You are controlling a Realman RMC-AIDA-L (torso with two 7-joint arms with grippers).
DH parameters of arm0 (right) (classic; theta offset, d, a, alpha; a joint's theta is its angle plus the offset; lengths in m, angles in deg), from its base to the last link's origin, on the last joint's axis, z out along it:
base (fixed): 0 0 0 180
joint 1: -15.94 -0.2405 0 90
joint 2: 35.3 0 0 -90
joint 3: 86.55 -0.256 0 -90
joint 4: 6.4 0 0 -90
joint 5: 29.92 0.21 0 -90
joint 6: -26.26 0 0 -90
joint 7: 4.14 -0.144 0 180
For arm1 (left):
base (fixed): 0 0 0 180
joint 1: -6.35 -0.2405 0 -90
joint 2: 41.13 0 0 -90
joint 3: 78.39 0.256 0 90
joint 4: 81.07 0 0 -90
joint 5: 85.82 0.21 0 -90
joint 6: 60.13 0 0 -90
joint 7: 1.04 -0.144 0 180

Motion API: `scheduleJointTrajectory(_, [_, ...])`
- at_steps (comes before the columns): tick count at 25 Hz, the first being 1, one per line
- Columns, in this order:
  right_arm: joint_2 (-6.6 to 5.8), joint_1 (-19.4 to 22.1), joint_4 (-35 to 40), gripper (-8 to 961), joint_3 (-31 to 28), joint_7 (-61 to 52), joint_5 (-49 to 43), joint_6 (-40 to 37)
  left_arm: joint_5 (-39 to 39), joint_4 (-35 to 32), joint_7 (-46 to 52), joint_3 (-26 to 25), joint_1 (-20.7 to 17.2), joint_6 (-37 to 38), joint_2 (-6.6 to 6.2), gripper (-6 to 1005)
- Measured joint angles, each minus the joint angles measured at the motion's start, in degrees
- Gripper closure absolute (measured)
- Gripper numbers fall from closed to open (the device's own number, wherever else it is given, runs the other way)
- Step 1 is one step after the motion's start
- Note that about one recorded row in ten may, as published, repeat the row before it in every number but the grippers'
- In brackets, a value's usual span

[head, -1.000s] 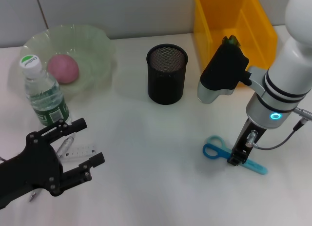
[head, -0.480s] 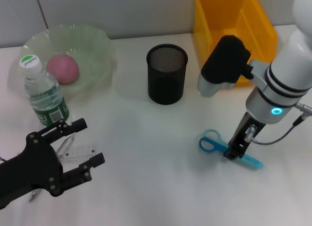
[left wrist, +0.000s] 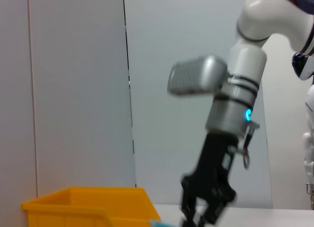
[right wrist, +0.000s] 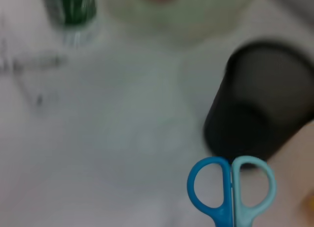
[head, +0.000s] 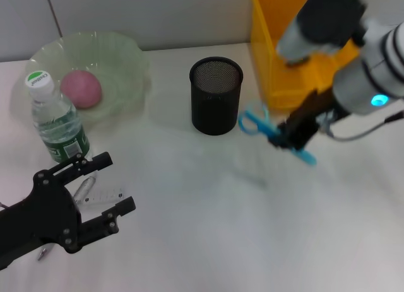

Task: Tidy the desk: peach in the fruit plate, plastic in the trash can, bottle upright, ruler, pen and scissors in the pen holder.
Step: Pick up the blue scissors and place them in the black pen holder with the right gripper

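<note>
My right gripper [head: 288, 135] is shut on the blue scissors [head: 255, 123] and holds them in the air just right of the black mesh pen holder [head: 216, 96]. The right wrist view shows the scissors' handles [right wrist: 230, 189] beside the pen holder [right wrist: 260, 107]. The pink peach [head: 81, 88] lies in the green fruit plate [head: 117, 55]. The bottle [head: 55, 118] stands upright in front of it. My left gripper [head: 110, 185] is open, low at the front left, over the clear ruler [head: 104, 195] and the pen [head: 82, 191]. The plastic is out of view.
The yellow trash can [head: 287, 49] stands at the back right, behind the right arm, and also shows in the left wrist view as the yellow trash can [left wrist: 88, 207]. A grey wall runs along the table's far edge.
The right gripper has lifted the scissors off the table at the front right and carried them up and left, close to the pen holder. The left arm has not moved.
</note>
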Motion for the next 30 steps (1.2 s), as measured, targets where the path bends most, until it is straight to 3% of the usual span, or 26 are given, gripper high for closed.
scheduleJointTrajectory(5, [0.04, 6.09, 6.65, 735, -1.74, 1.78, 4.56, 10.45, -0.13, -0.02, -0.12, 0.0, 0.0, 0.0, 0.04, 241])
scheduleJointTrajectory(10, [0.12, 9.96, 4.47, 735, -0.99, 9.56, 11.95, 24.1, -0.2, -0.09, -0.68, 0.04, 0.0, -0.01, 0.13, 241])
scheduleJointTrajectory(13, [-0.01, 10.77, -1.66, 734, -0.74, 19.86, 23.09, 32.68, -0.09, -0.01, -0.7, 0.01, 0.0, -0.02, 0.17, 241])
scheduleJointTrajectory(14, [-0.01, 10.77, -1.66, 734, -0.74, 19.86, 23.09, 32.68, -0.04, 0.13, -0.7, 0.01, 0.0, -0.03, 0.17, 241])
scheduleJointTrajectory(18, [-0.02, 10.84, -9.38, 734, -0.99, 36.58, 40.25, 38.19, 0.1, 0.46, -0.63, 0.35, 0.0, -0.35, 0.17, 241])
scheduleJointTrajectory(22, [-0.08, 10.63, -14.49, 732, -1.5, 46.98, 49.74, 39.87, 0.11, 0.5, -0.55, 0.48, -0.06, -0.5, 0.17, 241])
scheduleJointTrajectory(23, [-0.11, 10.42, -18.11, 731, -1.57, 55.46, 55.8, 40.09, 0.15, 0.58, -0.71, 0.52, -0.4, -0.69, 0.17, 240])
scheduleJointTrajectory(24, [-0.11, 10.42, -18.11, 731, -1.57, 55.46, 55.8, 40.09, 0.15, 0.58, -0.71, 0.52, -0.4, -0.69, 0.17, 240])
scheduleJointTrajectory(25, [0.04, 10.38, -22.76, 730, -1.25, 66.73, 63.44, 40.04, 0.19, 0.67, -0.74, 0.54, -0.48, -0.81, 0.17, 240])
scheduleJointTrajectory(26, [0.04, 10.38, -22.76, 730, -1.25, 66.73, 63.44, 40.04, 0.19, 0.67, -0.74, 0.54, -0.48, -0.81, 0.17, 240])
scheduleJointTrajectory(28, [0.06, 9.97, -30.14, 729, -0.82, 80.72, 76.04, 39.38, 0.21, 1.12, -0.76, 0.62, -0.54, -0.99, 0.17, 240])
scheduleJointTrajectory(30, [0.0, 9.52, -32.79, 728, -0.85, 84.33, 79.36, 38.97, 0.21, 1.18, -0.76, 0.62, -0.58, -1.02, 0.17, 240])
